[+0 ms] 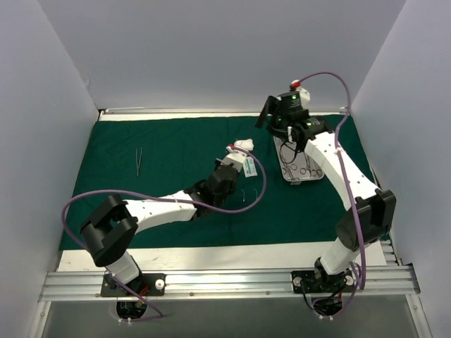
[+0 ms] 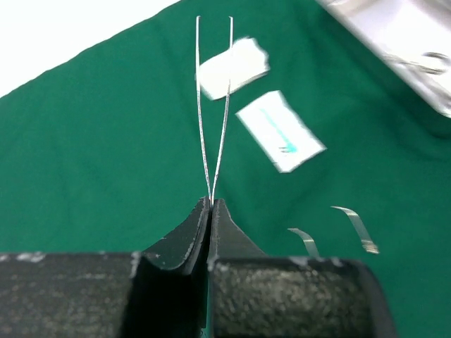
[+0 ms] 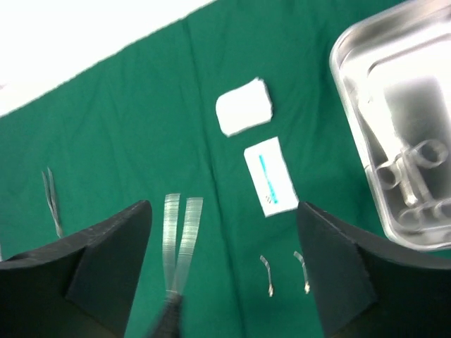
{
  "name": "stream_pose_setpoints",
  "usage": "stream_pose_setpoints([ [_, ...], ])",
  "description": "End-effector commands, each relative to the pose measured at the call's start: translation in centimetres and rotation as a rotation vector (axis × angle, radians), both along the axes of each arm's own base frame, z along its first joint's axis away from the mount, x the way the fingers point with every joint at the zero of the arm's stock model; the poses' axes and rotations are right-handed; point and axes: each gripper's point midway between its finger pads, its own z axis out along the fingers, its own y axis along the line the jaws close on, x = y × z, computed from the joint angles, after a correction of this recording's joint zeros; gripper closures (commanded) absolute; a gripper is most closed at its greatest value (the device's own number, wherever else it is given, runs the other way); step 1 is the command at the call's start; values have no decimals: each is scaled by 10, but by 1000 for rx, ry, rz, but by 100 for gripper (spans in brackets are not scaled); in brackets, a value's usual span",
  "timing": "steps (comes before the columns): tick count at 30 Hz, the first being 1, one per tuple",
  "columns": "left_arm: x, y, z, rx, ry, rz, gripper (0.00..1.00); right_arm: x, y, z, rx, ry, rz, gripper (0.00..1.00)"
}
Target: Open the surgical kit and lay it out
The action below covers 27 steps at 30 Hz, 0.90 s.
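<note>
Top external view: drape (image 1: pixel 162 144) is lying spread flat over most of the table (image 1: pixel 211 258). Tray (image 1: pixel 296 180) is sitting near the drape's far right corner, partly hidden under the right arm (image 1: pixel 338 176). Gauze (image 1: pixel 244 144) is lying toward the far edge at mid-width, left of the tray. Packet (image 1: pixel 249 166) is lying just on the near side of the gauze, apart from it. Second tweezers (image 1: pixel 139 161) are lying alone near the drape's left edge, well apart from everything else.

Left wrist view: left gripper (image 2: pixel 211 208) is reaching over the middle of the drape, its fingers pressed together and clamping the joined end of the tweezers (image 2: pixel 213 105). The two prongs are spreading away from the gripper toward the gauze and are crossing in front of it in this view; whether they are touching it I cannot tell. Two curved steel pieces (image 2: pixel 359 229) are lying side by side on the drape, on the near side of the packet.

Right wrist view, blurred: right gripper (image 3: pixel 224 205) is hanging above the drape near the far edge, beside the tray, its fingers (image 3: pixel 113 246) standing wide apart and gripping nothing. Ring-handled instruments (image 3: pixel 416 165) are lying inside the tray at its near end.
</note>
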Motion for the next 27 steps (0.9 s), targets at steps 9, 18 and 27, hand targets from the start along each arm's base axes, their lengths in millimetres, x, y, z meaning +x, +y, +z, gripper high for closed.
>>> stream_pose_setpoints([
  [9,31,135,30,-153,89,213,98,-10,-73,52,-49,-179,-38,2],
  [18,50,249,11,-168,226,378,98,-32,-68,18,-44,-178,50,0],
  [27,77,306,-16,-150,297,444,97,-41,-76,15,-82,-202,53,2],
])
